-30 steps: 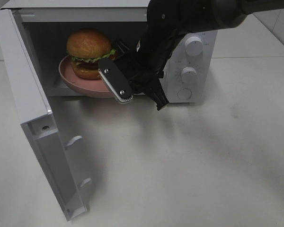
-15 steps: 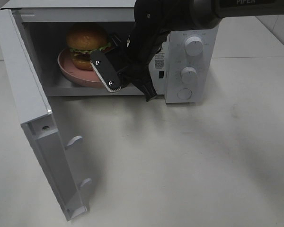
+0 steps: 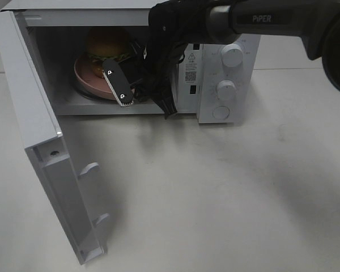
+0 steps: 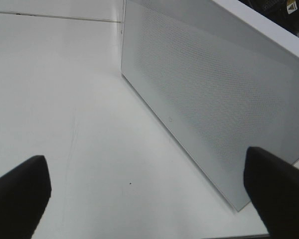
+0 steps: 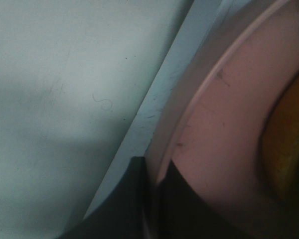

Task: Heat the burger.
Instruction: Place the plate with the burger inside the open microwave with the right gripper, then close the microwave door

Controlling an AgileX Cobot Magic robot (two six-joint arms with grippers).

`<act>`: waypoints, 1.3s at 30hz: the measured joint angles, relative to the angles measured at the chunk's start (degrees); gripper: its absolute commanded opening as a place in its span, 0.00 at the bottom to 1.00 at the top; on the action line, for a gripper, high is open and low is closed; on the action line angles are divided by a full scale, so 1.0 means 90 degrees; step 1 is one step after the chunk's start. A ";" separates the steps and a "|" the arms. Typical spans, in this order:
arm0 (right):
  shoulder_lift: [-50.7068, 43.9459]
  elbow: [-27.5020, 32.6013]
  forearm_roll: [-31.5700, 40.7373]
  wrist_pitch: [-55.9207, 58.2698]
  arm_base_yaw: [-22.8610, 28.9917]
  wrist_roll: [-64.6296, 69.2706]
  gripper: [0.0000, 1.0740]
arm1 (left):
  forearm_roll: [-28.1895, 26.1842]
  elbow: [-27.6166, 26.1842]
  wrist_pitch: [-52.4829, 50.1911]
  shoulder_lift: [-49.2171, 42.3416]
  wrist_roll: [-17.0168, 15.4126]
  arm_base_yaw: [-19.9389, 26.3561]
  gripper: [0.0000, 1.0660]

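Observation:
The burger (image 3: 106, 42), with a golden-brown bun and green lettuce, sits on a round pink plate (image 3: 86, 76) inside the open white microwave (image 3: 215, 34). My right gripper (image 3: 122, 96) reaches into the cavity and is shut on the plate's near rim. In the right wrist view its dark fingers (image 5: 134, 204) pinch the pink plate (image 5: 229, 124) rim, and an orange edge of the burger (image 5: 286, 149) shows. My left gripper (image 4: 148, 199) is open and empty, beside a white perforated microwave panel (image 4: 214, 99). It is out of the exterior view.
The microwave door (image 3: 34, 130) stands wide open at the left, reaching toward the table's front. Two knobs (image 3: 232, 55) and a round button (image 3: 221, 112) are on the microwave's right panel. White tabletop (image 3: 226, 192) lies in front.
My right gripper has pushed the plate with the burger from overhanging the cavity's front edge to deeper inside the microwave. The door has not moved.

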 measured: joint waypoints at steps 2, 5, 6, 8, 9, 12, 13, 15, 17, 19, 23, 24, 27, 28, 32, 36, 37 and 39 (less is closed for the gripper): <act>0.0057 -0.0057 -0.0006 0.0019 0.0000 0.0013 0.00 | 0.0000 0.0000 0.0000 0.0000 0.0000 0.0000 0.92; 0.0185 -0.0172 -0.0025 0.0038 0.0000 0.0019 0.00 | 0.0000 0.0000 0.0000 0.0000 0.0000 0.0000 0.92; 0.0248 -0.0223 -0.0051 0.0038 0.0000 0.0019 0.01 | 0.0000 0.0000 0.0000 0.0000 0.0000 0.0000 0.92; 0.0286 -0.0261 -0.0051 0.0006 0.0000 0.0019 0.02 | 0.0000 0.0000 0.0000 0.0000 0.0000 0.0000 0.92; 0.0299 -0.0280 -0.0051 -0.0025 0.0000 0.0019 0.06 | 0.0000 0.0000 0.0000 0.0000 0.0000 0.0000 0.92; 0.0318 -0.0293 -0.0051 -0.0159 0.0000 0.0064 0.16 | 0.0000 0.0000 0.0000 0.0000 0.0000 0.0000 0.92; 0.0318 -0.0293 -0.0051 -0.0159 0.0000 0.0064 0.16 | 0.0000 0.0000 0.0000 0.0000 0.0000 0.0000 0.92; 0.0318 -0.0299 -0.0051 -0.0363 0.0000 0.0306 0.33 | 0.0000 0.0000 0.0000 0.0000 0.0000 0.0000 0.92; 0.0318 -0.0325 -0.0051 -0.0452 0.0000 0.0465 0.44 | 0.0000 0.0000 0.0000 0.0000 0.0000 0.0000 0.92; 0.0318 -0.0337 -0.0051 -0.0484 0.0000 0.0618 0.53 | 0.0000 0.0000 0.0000 0.0000 0.0000 0.0000 0.92; 0.0318 -0.0350 -0.0051 -0.0503 0.0000 0.1031 0.67 | 0.0000 0.0000 0.0000 0.0000 0.0000 0.0000 0.92; 0.0318 -0.0350 -0.0051 -0.0484 0.0000 0.1216 0.70 | 0.0000 0.0000 0.0000 0.0000 0.0000 0.0000 0.92; 0.0318 -0.0306 -0.0051 -0.0439 0.0000 0.1458 0.72 | 0.0000 0.0000 0.0000 0.0000 0.0000 0.0000 0.92; 0.0318 -0.0306 -0.0051 -0.0439 0.0000 0.1458 0.72 | 0.0000 0.0000 0.0000 0.0000 0.0000 0.0000 0.92; 0.0166 0.0089 -0.0051 -0.0484 0.0000 0.1515 0.71 | 0.0000 0.0000 0.0000 0.0000 0.0000 0.0000 0.92; -0.0051 0.0586 -0.0057 -0.0700 0.0000 0.1515 0.71 | 0.0000 0.0000 0.0000 0.0000 0.0000 0.0000 0.92; -0.0191 0.0866 -0.0057 -0.0898 0.0000 0.1515 0.71 | 0.0000 0.0000 0.0000 0.0000 0.0000 0.0000 0.92; -0.0363 0.1159 -0.0070 -0.1070 0.0000 0.1515 0.71 | 0.0000 0.0000 0.0000 0.0000 0.0000 0.0000 0.92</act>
